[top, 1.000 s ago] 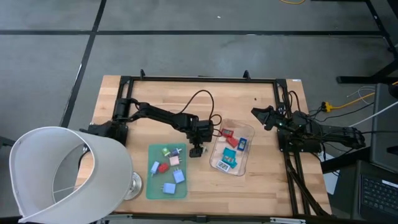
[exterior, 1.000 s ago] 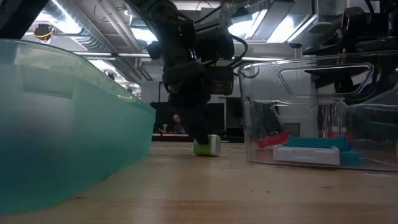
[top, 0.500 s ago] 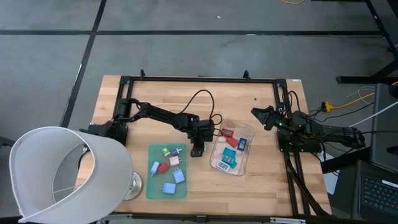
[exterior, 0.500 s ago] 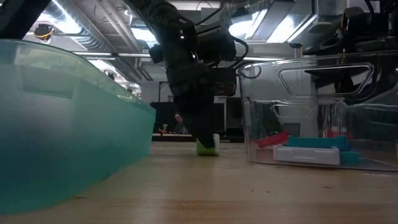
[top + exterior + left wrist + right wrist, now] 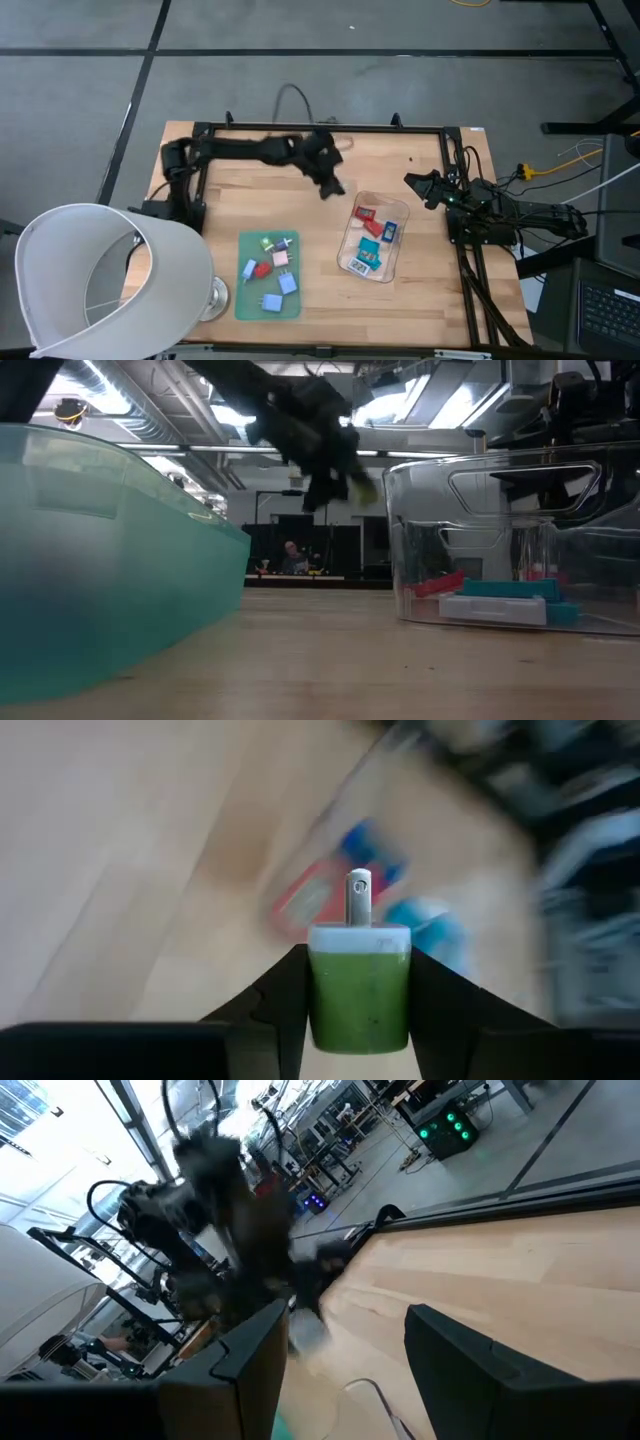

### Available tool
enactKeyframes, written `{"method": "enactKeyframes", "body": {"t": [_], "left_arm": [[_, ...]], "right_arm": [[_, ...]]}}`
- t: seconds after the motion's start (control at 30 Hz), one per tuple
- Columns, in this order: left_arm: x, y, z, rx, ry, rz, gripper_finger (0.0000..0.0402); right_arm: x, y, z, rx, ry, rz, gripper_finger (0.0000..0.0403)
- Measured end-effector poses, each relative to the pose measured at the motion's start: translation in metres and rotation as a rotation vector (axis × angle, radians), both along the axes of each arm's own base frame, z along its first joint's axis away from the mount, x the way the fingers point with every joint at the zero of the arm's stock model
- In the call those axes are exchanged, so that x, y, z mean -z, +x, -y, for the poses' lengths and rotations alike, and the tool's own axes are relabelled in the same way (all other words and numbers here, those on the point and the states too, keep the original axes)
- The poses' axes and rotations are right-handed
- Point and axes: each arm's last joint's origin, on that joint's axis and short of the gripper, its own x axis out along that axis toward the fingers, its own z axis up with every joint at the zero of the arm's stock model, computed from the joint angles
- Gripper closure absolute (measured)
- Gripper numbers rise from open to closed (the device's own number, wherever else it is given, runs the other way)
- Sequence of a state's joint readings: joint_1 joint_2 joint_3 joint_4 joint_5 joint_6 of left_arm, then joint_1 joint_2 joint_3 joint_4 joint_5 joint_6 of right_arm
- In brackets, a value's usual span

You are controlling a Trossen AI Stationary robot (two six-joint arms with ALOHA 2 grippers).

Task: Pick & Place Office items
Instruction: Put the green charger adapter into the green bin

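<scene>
My left gripper hangs above the bare wood on the far side of the clear tray, shut on a light green piece with a white end and a metal prong. In the low view this piece is high above the table. Several small pieces lie inside the tray. Several more lie in the green bin. My right gripper waits at the table's right edge, open, with nothing between its fingers. My left gripper pinches the light green piece by two opposite sides between its two fingers. The white end and the prong stick out past the fingertips. The fingers slant downward toward the tray. The piece is lifted clear of the table.
A large white lamp shade covers the near left corner beside the bin. A black frame runs along the far edge. Bare wood lies between the bin, the tray and the far edge. A person sits in the room behind.
My left gripper has shut on the light green piece, which stood on the table between bin and tray. It has then risen fast and swung toward the far edge. The piece is now lifted clear and carried along.
</scene>
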State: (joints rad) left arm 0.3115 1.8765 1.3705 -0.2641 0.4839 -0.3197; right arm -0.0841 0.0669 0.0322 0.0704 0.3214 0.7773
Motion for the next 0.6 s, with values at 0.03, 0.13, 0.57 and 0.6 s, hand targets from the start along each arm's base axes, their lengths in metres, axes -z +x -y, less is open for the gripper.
{"method": "enactKeyframes", "body": {"t": [0.03,0.13,0.57,0.6], "left_arm": [[-0.011,-0.003,-0.004,0.026,-0.022,0.054,0.0277],[-0.039,-0.016,-0.001,0.161,-0.124,0.152,0.0277],[-0.061,-0.091,0.12,0.385,-0.054,-0.245,0.0277],[-0.054,-0.093,0.128,0.363,-0.052,-0.26,0.0277]], "right_arm": [[0.0,0.0,0.0,0.0,0.0,0.0,0.0202],[0.0,0.0,0.0,0.0,0.0,0.0,0.0202],[0.002,0.0,0.0,0.001,-0.006,-0.02,0.0202],[0.002,0.0,0.0,0.001,-0.007,-0.024,0.0202]]}}
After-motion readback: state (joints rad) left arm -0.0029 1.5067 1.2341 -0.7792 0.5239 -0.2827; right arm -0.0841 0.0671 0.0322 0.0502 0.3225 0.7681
